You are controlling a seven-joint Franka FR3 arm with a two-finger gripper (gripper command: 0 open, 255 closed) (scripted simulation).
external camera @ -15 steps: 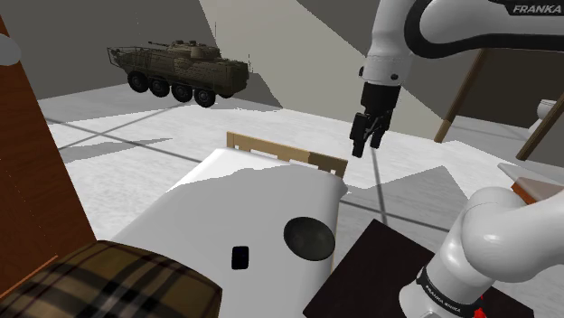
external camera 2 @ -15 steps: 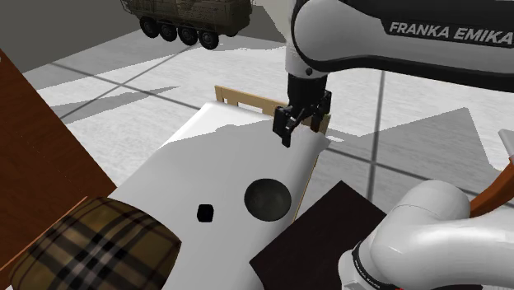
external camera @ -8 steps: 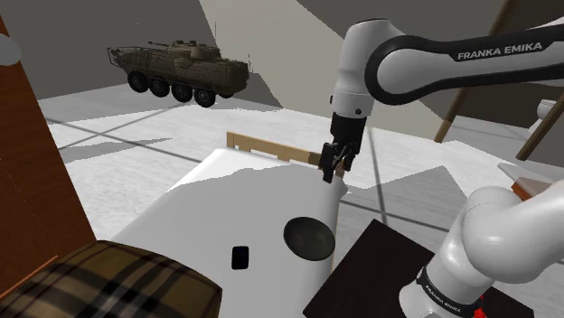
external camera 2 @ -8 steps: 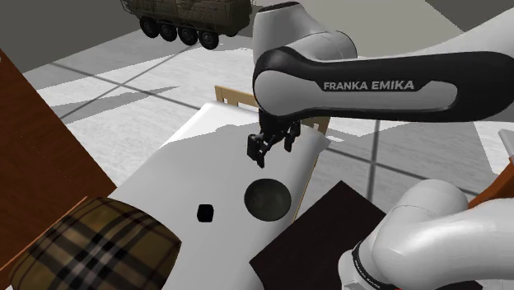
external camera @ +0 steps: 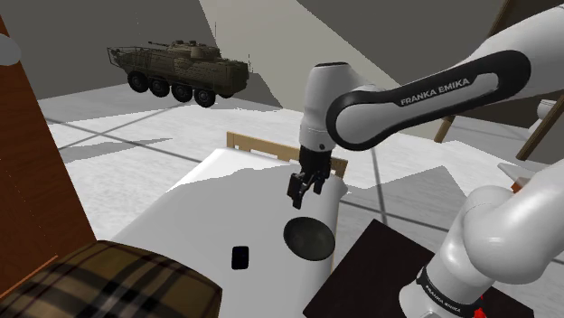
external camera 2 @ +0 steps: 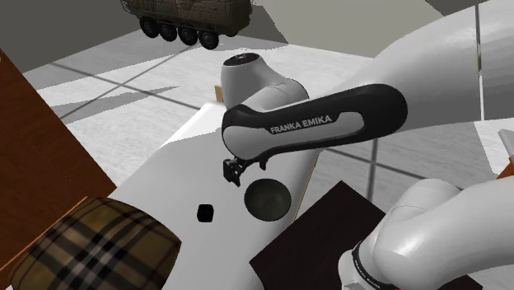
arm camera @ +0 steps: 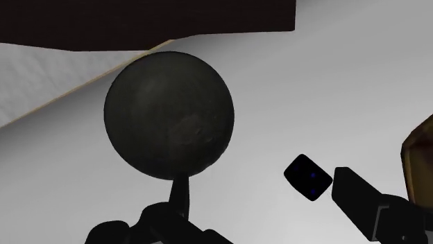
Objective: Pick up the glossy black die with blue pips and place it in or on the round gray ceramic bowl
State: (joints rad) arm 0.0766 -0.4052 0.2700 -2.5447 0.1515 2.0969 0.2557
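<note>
A small glossy black die [external camera: 239, 257] [external camera 2: 204, 213] with blue pips lies on the white table [external camera: 226, 208], toward the near side. Beside it, on the shoulder view's right, stands the round dark grey bowl [external camera: 310, 238] [external camera 2: 268, 200], with nothing in it. My gripper [external camera: 298, 197] [external camera 2: 233, 175] hangs open in the air just above the bowl's far rim, holding nothing. In the wrist view the bowl [arm camera: 168, 114] is ahead of the gripper [arm camera: 274, 204], and the die [arm camera: 309, 177] shows close beside one of the fingers [arm camera: 364, 201], down on the table.
A plaid cushion [external camera: 99, 285] lies at the table's near corner beside a brown wooden panel [external camera: 27, 163]. A light wooden frame [external camera: 262, 147] edges the table's far side. An armoured-vehicle model [external camera: 176, 68] stands behind. The dark stand top [external camera: 371, 271] adjoins the table.
The arm has swung down and toward the shoulder view's left, carrying the open gripper from beyond the table's far edge to just above the bowl. Die and bowl have not moved.
</note>
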